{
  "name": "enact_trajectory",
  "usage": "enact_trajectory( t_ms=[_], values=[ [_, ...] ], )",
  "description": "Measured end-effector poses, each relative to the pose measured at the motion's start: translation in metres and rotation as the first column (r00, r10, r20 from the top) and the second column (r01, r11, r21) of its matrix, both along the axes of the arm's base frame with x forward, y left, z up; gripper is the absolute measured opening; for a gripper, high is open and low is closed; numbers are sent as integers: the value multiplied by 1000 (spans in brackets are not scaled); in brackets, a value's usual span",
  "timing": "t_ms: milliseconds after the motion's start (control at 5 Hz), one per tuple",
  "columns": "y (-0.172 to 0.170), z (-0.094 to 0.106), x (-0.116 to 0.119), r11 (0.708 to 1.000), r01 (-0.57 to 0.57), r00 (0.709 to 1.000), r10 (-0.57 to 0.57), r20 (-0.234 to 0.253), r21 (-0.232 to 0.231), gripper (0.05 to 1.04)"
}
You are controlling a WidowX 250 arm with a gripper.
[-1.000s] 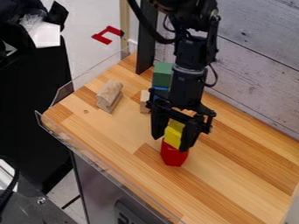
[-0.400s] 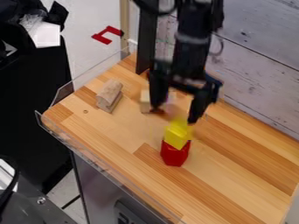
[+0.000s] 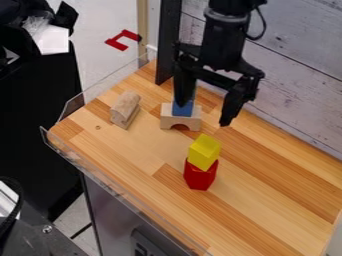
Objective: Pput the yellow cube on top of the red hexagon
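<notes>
- On the far left, a black covering [image 3: 40,110] hangs beside the surface [image 3: 143,150]; crumpled clear plastic [image 3: 35,25] and a white sheet [image 3: 52,40] lie at its top. Whether these are inside a container, I cannot tell.
- A clear panel [image 3: 75,104] borders the surface's left edge.
- Past the surface's far left edge lies a red angular shape [image 3: 121,39].
- On the left part of the surface lies a grooved wooden block [image 3: 125,107], apart from the other blocks.
- Near the back stands a pale arch block [image 3: 179,121], its arched opening facing the camera. A blue block [image 3: 182,110] stands on top of it, partly hidden by the gripper [image 3: 203,115].
- Nearer the camera, the red hexagon [image 3: 200,177] stands upright on the surface, and the yellow cube [image 3: 204,151] rests on top, touching it.
- Above and behind the cube hangs the gripper, spread wide, holding nothing and apart from the cube.
- On the right, a pale plank wall [image 3: 300,65] rises behind the surface.
</notes>
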State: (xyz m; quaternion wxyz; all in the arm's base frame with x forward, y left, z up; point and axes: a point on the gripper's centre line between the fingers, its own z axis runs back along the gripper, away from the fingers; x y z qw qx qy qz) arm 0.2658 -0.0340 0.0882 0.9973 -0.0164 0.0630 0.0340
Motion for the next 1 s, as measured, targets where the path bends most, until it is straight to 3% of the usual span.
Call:
enact_trajectory(
  t_ms=[200, 400, 600, 1000],
  values=[
    [12, -5, 2, 998, -46, 999, 44, 28, 51, 999],
    [21, -6, 8, 995, -68, 996, 64, 64, 66, 999],
    [33, -7, 18, 992, -106, 988, 97, 122, 69, 999],
    [40, -8, 21, 991, -125, 983, 116, 142, 57, 999]
  ],
)
